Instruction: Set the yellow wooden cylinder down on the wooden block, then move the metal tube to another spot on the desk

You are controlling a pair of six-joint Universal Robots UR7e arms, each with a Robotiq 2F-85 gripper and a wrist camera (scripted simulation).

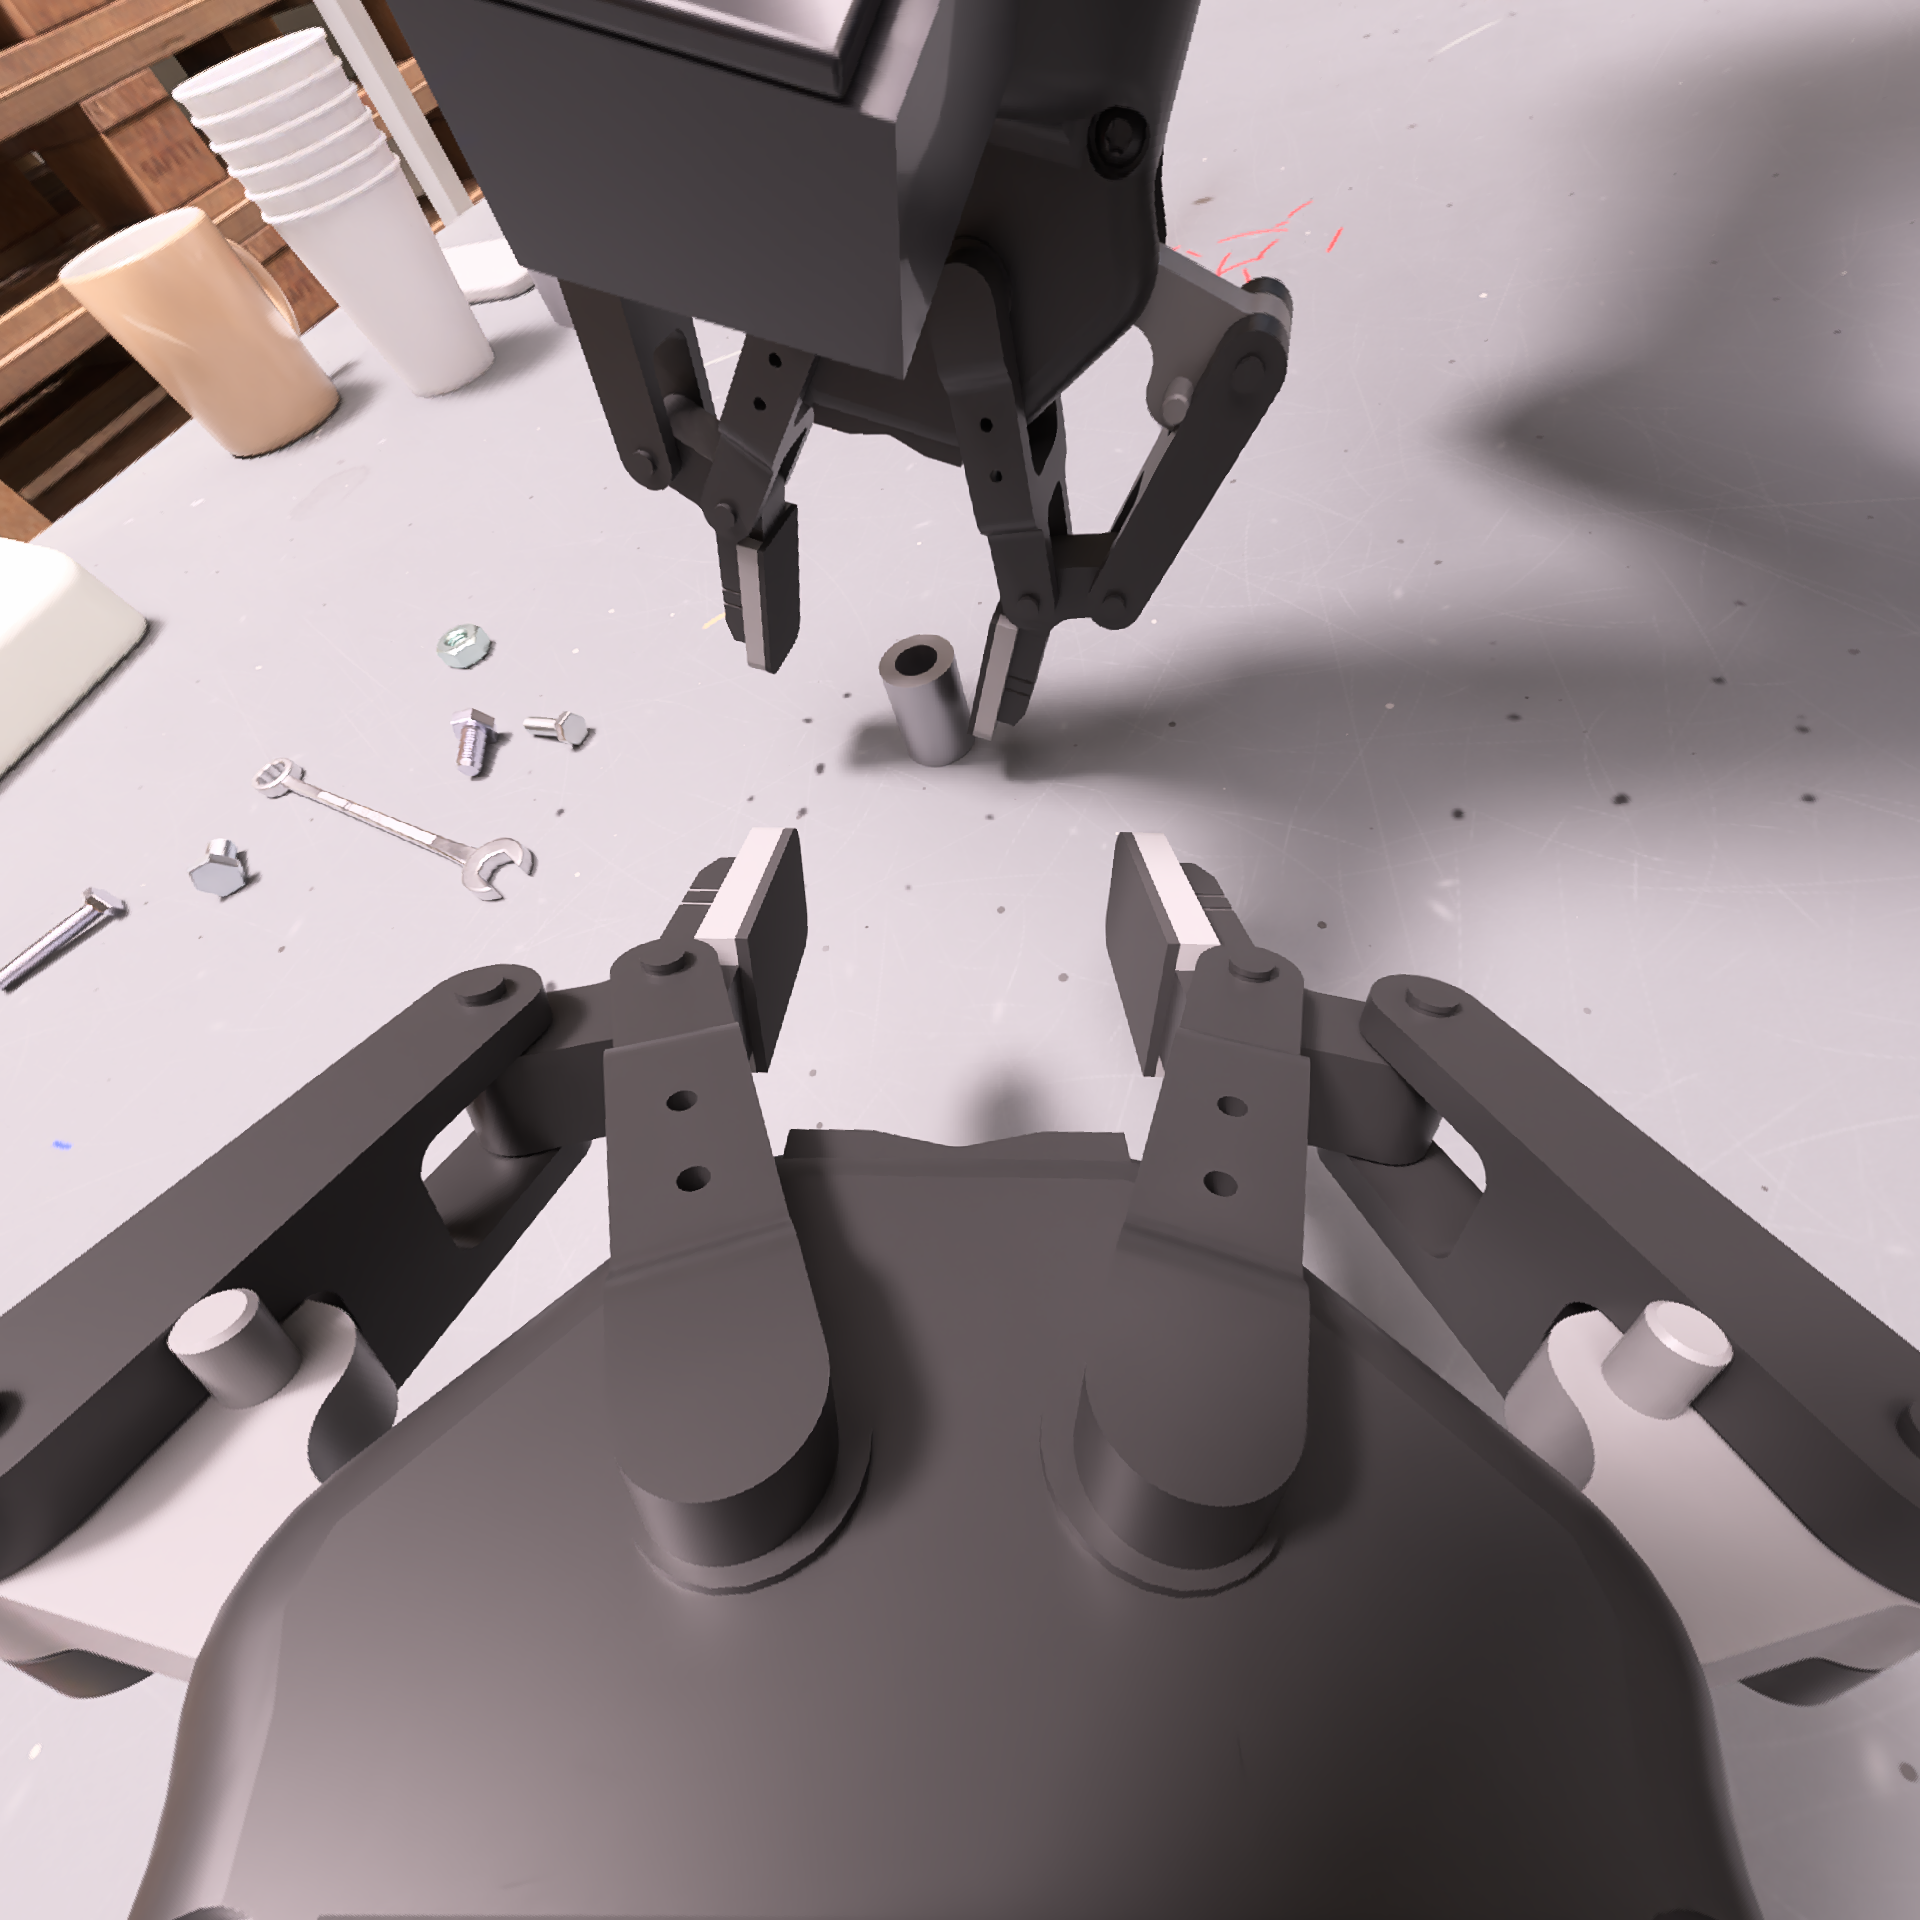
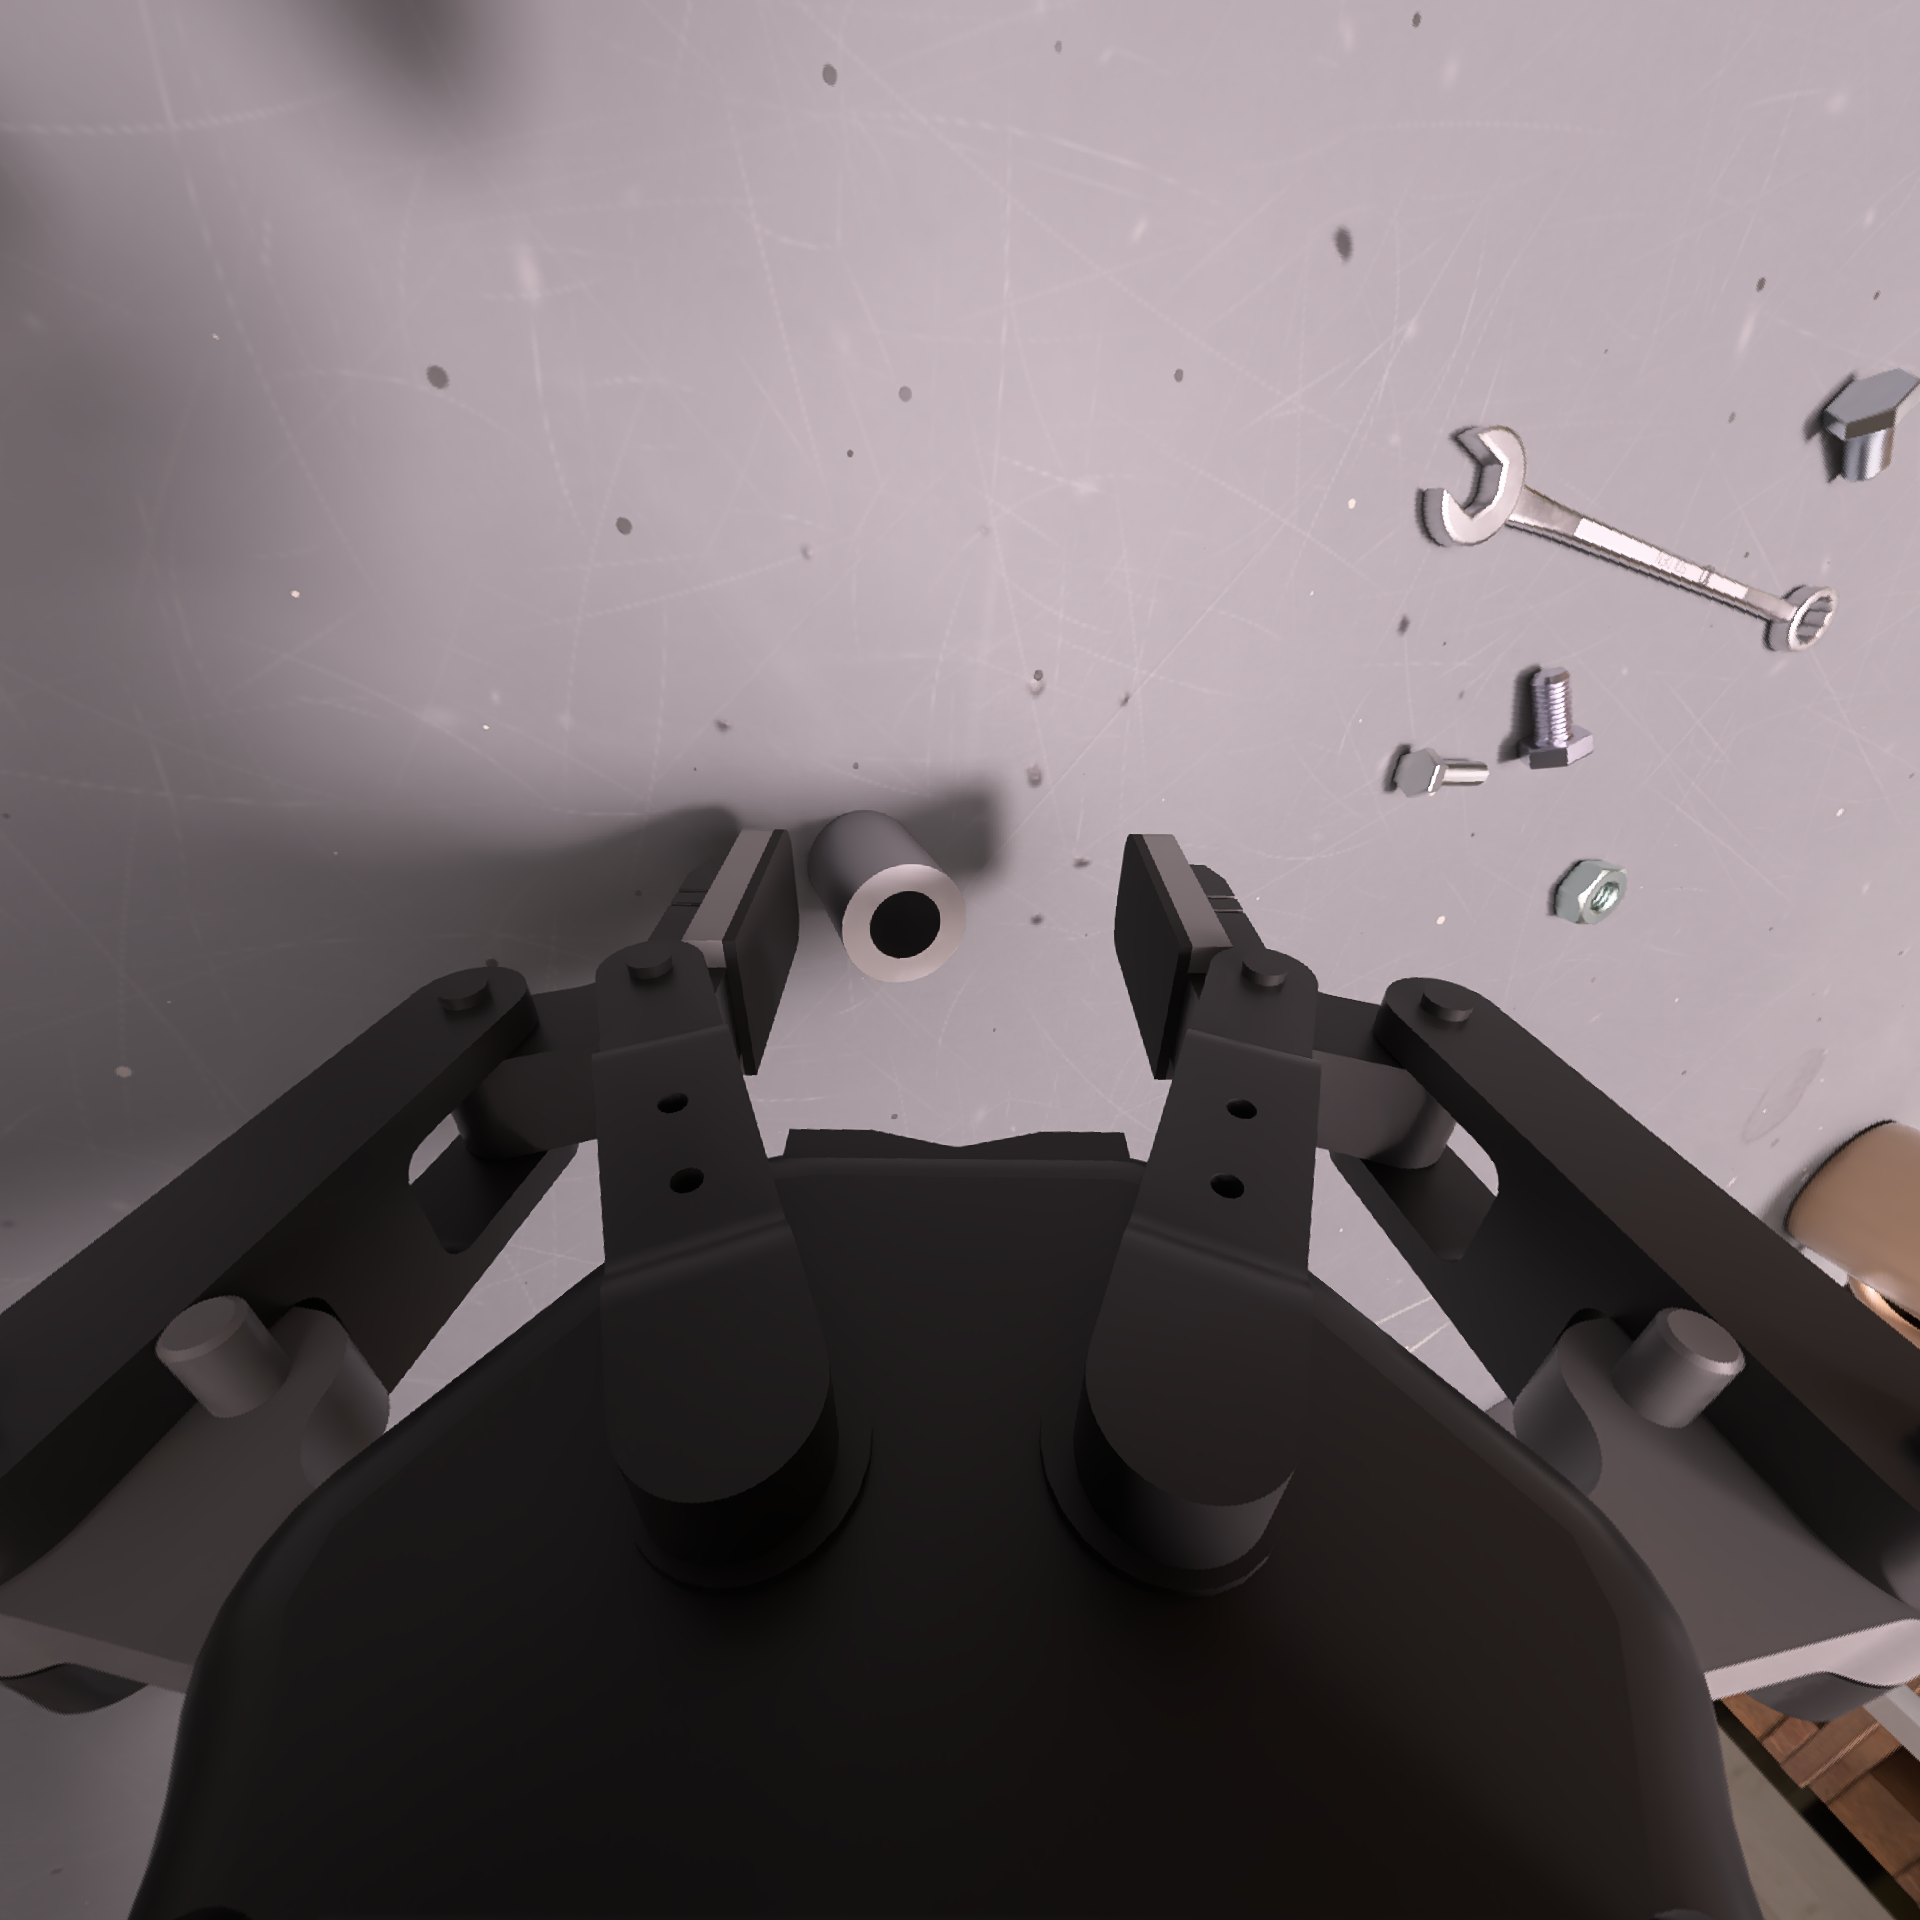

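Note:
The short grey metal tube point(image 1: 924, 701) stands upright on the grey desk. In the right wrist view the tube point(image 2: 900, 910) sits between my right gripper's open fingers, close to the left finger point(image 2: 764, 920), with a gap to the right one. My right gripper point(image 2: 951, 920) also shows from outside in the left wrist view point(image 1: 883, 665), reaching down around the tube. My left gripper point(image 1: 956, 914) is open and empty, a little short of the tube. No yellow cylinder or wooden block is in view.
A wrench point(image 1: 395, 826), several bolts point(image 1: 473, 732) and a nut point(image 1: 464, 646) lie left of the tube. A stack of white cups point(image 1: 343, 208), a beige cup point(image 1: 197, 327) and a white tray corner point(image 1: 52, 634) stand at far left, before wooden pallets point(image 1: 62, 125).

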